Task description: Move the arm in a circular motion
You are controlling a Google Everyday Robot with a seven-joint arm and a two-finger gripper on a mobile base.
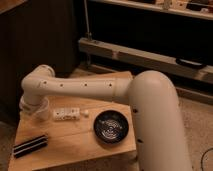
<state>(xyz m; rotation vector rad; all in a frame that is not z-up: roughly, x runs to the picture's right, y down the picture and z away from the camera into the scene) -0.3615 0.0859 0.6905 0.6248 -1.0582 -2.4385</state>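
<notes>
The glossy white arm (95,87) stretches across the wooden table (75,145) from a very thick segment (157,120) at the right to a rounded joint (37,82) at the left. Small dark screw holes dot its horizontal segment. Below that left joint the arm bends downward over the table's left edge. The gripper does not show; it lies somewhere behind or beneath the arm's left end.
A black bowl (112,126) sits on the table's right half. A small white bottle (67,114) lies near the middle, and a black striped block (30,145) lies at the front left. Something white (44,111) sits under the joint. Dark shelving (150,50) stands behind.
</notes>
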